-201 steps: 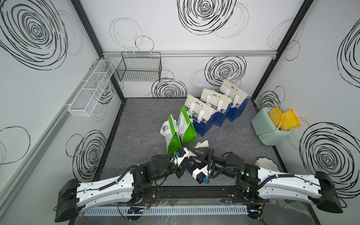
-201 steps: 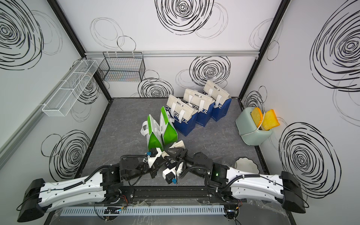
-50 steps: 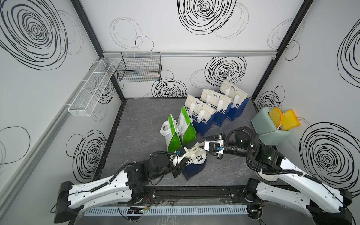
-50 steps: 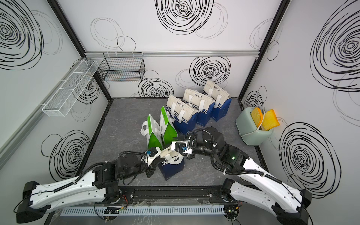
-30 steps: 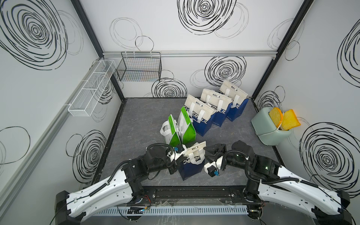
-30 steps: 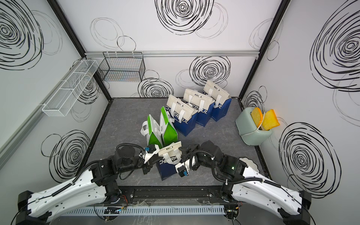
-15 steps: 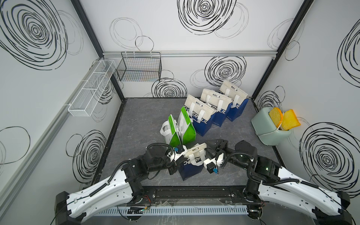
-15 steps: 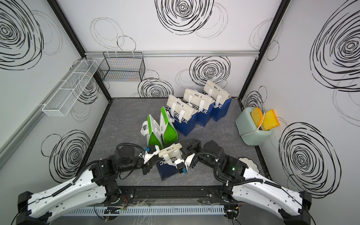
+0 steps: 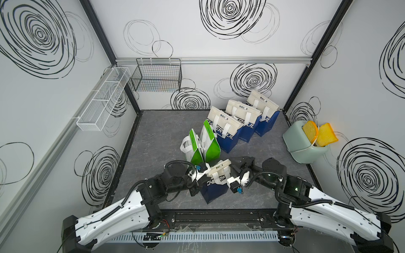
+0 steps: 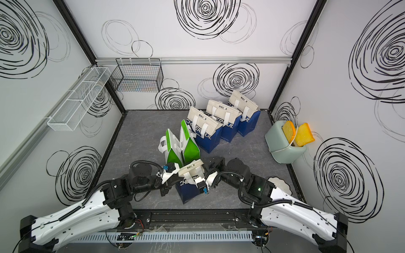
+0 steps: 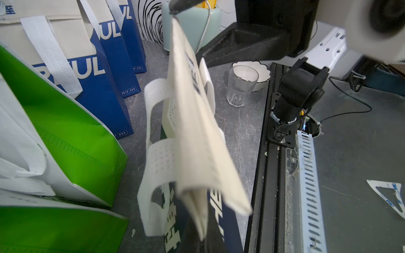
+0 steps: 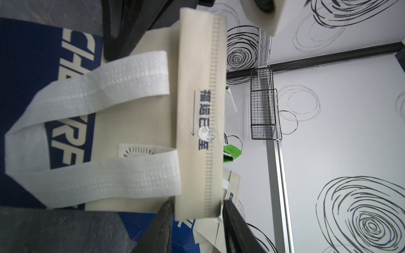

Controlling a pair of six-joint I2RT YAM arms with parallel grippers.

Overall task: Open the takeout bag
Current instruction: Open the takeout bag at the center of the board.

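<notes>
In both top views the takeout bag [image 9: 215, 189] [image 10: 189, 191] stands upright at the front of the counter [image 9: 157, 131], just ahead of the green bags [image 9: 211, 149]. The left gripper [image 9: 206, 174] is at one end of it.

Left wrist view: the jaws are pressed together on the near corner of the cream flap [image 11: 192, 131], which is folded over the top.

Right wrist view: the right gripper [image 12: 197, 215] straddles the flap's other end, jaws apart. Biting or not, can't tell.

Mouth of the takeout bag [image 9: 213, 190] hides under its cream flap [image 12: 197, 109]. The left gripper [image 9: 205, 175] has its tips hidden behind it; the white handle [image 12: 98, 92] shows blurred.
</notes>
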